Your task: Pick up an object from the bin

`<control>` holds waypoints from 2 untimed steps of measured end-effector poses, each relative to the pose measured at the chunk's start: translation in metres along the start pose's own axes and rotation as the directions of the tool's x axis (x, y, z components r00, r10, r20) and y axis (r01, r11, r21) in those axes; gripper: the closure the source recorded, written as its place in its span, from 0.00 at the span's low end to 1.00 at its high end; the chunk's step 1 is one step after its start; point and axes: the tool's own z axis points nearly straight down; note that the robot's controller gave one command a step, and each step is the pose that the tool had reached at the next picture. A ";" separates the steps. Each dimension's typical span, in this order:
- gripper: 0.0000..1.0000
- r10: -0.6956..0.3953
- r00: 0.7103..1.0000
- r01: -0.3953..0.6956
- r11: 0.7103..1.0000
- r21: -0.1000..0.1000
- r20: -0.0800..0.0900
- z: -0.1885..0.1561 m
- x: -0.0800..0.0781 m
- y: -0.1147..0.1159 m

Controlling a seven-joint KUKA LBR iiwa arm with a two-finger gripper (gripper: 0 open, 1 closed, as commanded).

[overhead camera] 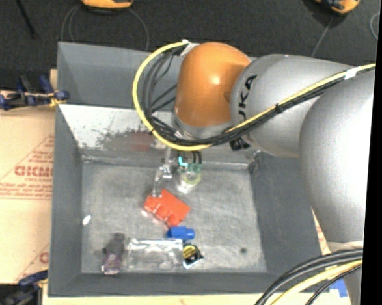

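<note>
My gripper [175, 171] hangs under the arm's orange cover, low over the back middle of the bin floor. A small clear, pale-green roundish thing [190, 179] lies right at the gripper's right side; whether it is gripped I cannot tell. Just in front of the gripper, its back edge at a fingertip, lies an orange-red block [166, 207] with a notched edge. A small blue piece [181, 233] sits right in front of that block.
Along the bin's front wall lie a clear plastic packet [150, 252], a small yellow-and-black thing [192, 255] at its right end and a dark purplish thing [113, 254] at its left. A white fleck [86, 221] lies at the left. The arm covers the bin's right and back.
</note>
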 end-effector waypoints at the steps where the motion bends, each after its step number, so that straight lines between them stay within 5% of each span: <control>1: 0.00 -0.162 0.987 0.162 0.987 0.000 0.020 0.086 0.060 -0.045; 2: 1.00 -0.160 0.987 0.160 0.987 0.000 0.029 0.084 0.058 -0.044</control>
